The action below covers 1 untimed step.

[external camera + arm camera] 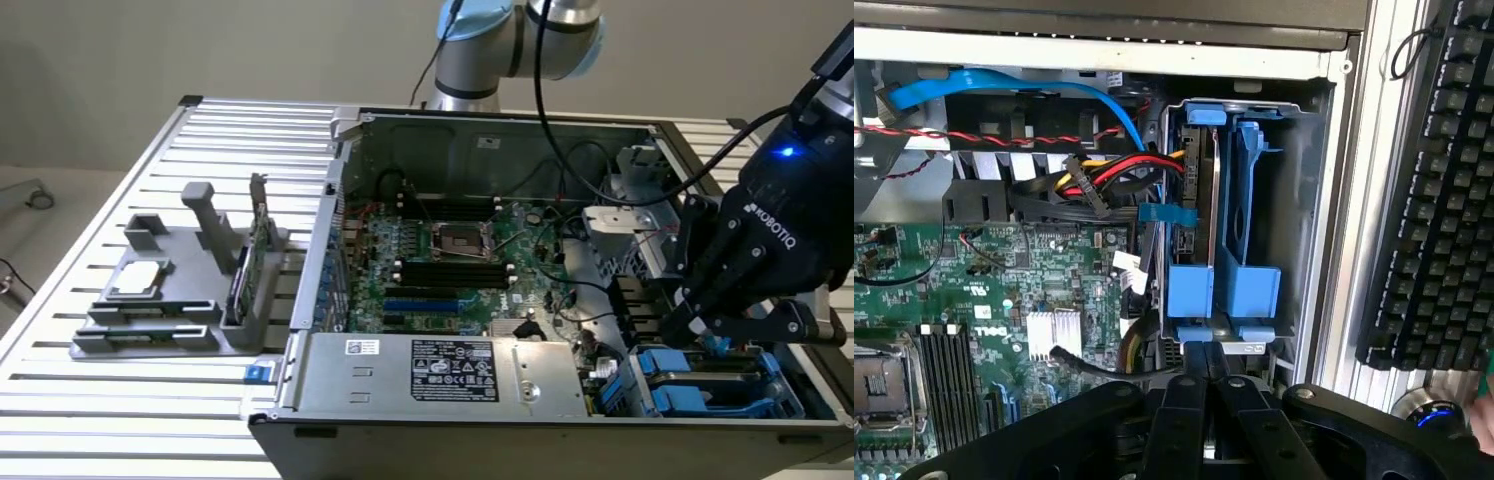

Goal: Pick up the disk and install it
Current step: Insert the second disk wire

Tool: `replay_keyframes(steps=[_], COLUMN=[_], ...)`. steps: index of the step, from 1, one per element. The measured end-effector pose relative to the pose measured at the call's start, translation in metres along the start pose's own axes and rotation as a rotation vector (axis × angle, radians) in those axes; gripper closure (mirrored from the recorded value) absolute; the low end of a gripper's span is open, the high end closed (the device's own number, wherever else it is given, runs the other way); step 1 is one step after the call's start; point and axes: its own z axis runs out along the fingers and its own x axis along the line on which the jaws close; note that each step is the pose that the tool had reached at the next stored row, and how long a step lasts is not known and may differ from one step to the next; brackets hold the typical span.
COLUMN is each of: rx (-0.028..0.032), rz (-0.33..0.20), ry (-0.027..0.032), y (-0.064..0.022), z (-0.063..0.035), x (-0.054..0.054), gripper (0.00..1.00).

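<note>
Gripper [683,328] hangs at the lower right of the exterior view, reaching down into the open computer case [400,125] just above the drive bay. Its black fingers [1184,400] are clenched, pressed against each other. In the wrist view the gripper [1206,368] meets right at the near end of the blue frame [1249,275]. No tab of that frame is nipped between the fingers.

The disk [1199,195] stands on edge in the drive bay, clipped in the blue frame, with the bay's grey metal wall [1304,200] just beside it. In the exterior view the blue plastic of the bay [683,392] shows in the case's lower right corner, directly under the gripper.

Red, yellow and black cables [1116,180] and a blue cable [1004,88] run beside the bay, over the green motherboard [441,260]. A grey power supply [441,372] with a white label lies along the case's near side.

On the slatted worktop [80,400], at the exterior view's left and well apart from the case, a grey holder [160,330] carries a green card [248,270] standing upright and a small square silver chip [140,280]. A black keyboard [1444,200] lies outside the case, beyond the bay wall.
</note>
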Motion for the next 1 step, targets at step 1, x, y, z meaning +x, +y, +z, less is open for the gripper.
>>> replay_keyframes(steps=[1], rx=[0.0], rz=[0.0], ry=[-0.0001], y=[0.0], z=[0.0], x=[0.0], gripper=[0.89])
